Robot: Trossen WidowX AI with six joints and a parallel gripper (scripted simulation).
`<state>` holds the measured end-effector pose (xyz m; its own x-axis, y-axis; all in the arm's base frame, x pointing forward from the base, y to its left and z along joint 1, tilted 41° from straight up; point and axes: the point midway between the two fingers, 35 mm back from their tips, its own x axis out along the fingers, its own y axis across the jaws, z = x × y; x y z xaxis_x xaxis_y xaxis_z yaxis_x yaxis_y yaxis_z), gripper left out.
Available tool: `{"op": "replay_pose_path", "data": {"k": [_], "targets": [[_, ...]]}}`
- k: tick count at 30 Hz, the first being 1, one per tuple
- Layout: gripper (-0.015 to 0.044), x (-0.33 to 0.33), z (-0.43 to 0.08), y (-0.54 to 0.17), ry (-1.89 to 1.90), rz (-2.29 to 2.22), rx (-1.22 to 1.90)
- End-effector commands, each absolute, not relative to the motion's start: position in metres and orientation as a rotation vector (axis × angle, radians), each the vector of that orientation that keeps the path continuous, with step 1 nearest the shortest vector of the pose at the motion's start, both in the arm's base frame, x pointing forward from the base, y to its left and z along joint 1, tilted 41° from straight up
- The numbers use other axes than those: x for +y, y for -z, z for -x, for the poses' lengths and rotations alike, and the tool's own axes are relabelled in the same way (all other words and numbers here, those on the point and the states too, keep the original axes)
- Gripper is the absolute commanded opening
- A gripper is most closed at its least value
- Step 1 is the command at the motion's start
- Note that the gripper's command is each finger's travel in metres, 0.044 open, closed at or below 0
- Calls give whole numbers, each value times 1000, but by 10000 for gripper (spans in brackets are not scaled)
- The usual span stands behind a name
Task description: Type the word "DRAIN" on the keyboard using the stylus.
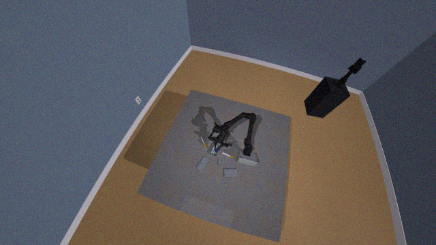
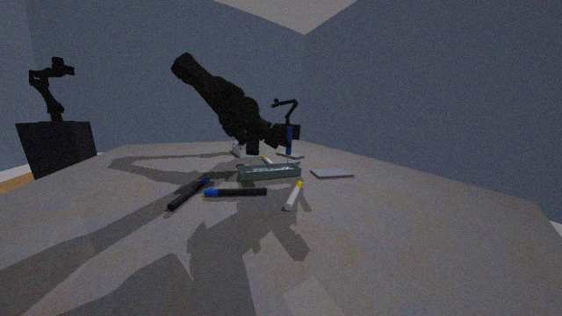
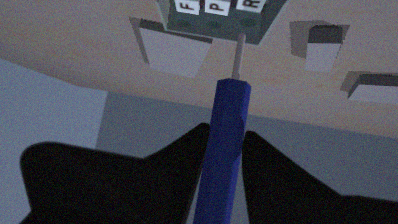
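My gripper (image 3: 225,135) (image 2: 290,132) is shut on the blue stylus (image 3: 226,107) (image 2: 289,147), whose thin grey tip points away from the fingers. In the wrist view the tip overlaps the near edge of the dark green keyboard (image 3: 200,29) (image 2: 269,174), beside the key marked R. Keys marked F, P and R show at the top of that view; the other keys are out of it. Whether the tip touches the keyboard cannot be told. In the top view the arm partly covers the keyboard.
Grey flat blocks (image 1: 230,173) (image 1: 203,163) (image 2: 332,174) and a small block (image 1: 219,161) (image 3: 322,56) lie near the keyboard. White pens with yellow ends (image 1: 227,155) (image 2: 292,197) lie on either side. Black pens with blue ends (image 2: 241,192) (image 2: 189,195) lie nearby. A pale box (image 1: 247,162) stands by the arm's base.
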<state>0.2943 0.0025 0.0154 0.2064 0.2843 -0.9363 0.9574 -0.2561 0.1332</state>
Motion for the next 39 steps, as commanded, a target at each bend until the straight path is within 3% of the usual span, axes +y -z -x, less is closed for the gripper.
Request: {"op": "replay_pose_path", "data": {"k": [1, 39], "targets": [[81, 2, -292, -11, 1086, -1692, 1189], [81, -4, -291, -4, 1086, -1692, 1189]]}}
